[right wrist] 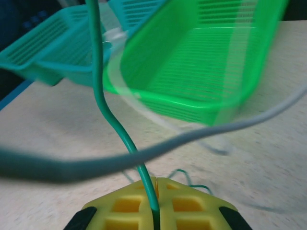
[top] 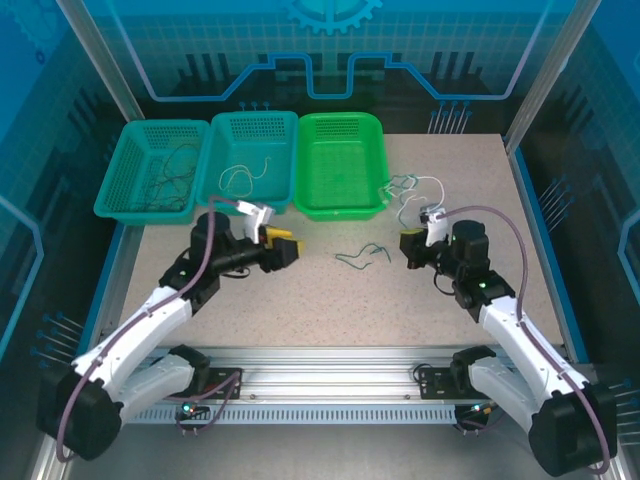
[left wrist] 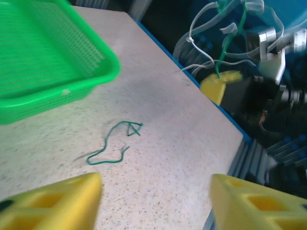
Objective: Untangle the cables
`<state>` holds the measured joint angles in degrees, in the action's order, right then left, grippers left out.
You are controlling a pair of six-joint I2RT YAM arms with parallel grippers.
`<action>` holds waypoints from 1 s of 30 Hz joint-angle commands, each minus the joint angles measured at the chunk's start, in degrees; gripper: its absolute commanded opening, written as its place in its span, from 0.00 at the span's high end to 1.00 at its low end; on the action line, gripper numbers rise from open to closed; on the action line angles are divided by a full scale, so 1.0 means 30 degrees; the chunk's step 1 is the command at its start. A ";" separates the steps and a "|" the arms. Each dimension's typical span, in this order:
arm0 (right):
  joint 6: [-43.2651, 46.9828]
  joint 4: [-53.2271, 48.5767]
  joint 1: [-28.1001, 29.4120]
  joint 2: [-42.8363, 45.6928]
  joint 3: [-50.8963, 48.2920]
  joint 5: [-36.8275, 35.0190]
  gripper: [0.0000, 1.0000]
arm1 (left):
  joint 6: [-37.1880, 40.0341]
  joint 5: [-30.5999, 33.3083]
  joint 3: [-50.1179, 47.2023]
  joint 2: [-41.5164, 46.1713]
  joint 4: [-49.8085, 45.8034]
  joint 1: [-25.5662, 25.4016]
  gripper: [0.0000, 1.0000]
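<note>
Thin, curly green and pale cables (top: 362,256)

Left tool (top: 288,250) spread, right tool (top: 408,247) clamped.

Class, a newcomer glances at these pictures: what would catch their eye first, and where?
The bright green basket at the far edge of the table, beside two teal baskets. Then the right fingers, shut on a green cable with pale cables tangled around it. A loose cable lies mid-table.
</note>
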<state>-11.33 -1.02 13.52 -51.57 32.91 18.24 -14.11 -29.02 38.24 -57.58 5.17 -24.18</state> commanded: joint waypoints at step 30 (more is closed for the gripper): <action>-0.0202 -0.3229 0.0660 0.0008 0.1019 -0.2421 1.00 | 0.1208 0.6304 0.0765 -0.2637 0.9194 -0.0021 1.00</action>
<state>-7.60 -11.00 19.42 -53.76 38.52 20.47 -8.99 -18.02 41.43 -71.83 38.89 -28.03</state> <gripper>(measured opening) 0.076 0.067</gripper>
